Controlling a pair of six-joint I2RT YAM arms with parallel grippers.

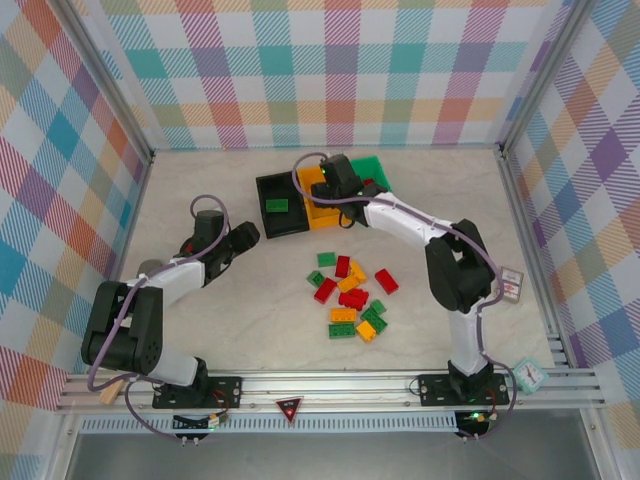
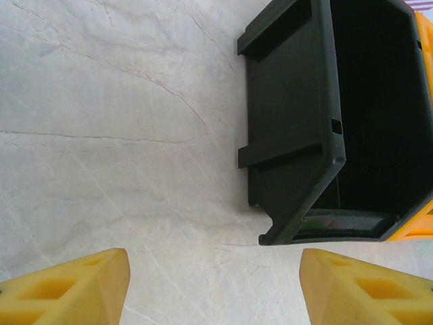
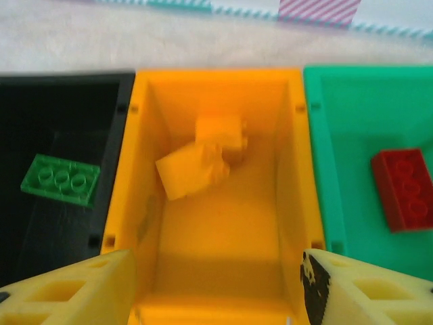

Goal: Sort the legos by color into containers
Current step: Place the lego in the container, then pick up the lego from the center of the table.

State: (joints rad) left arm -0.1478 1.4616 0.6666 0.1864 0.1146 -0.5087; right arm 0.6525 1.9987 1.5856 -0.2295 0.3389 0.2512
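Lego sorting on a pale surface (image 1: 250,320).
Left hand (image 2: 213,284) is hovering spread beside the black bin (image 3: 67,80), a green lego (image 3: 61,179) inside; right hand (image 3: 216,284) is hanging spread over the orange bin's (image 3: 216,72) two yellow legos (image 3: 203,159); the green bin (image 3: 352,122) is holding a red lego (image 3: 404,188).

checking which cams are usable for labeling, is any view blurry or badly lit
Right wrist view: soft all over; the two yellow bricks in the orange bin look smeared, their studs hard to make out, while the green brick reads a little clearer. Left wrist view: sharp, with crisp veins in the table and crisp black bin edges, but its inside is very dark. Top external view: in focus, evenly lit, only soft shadows.
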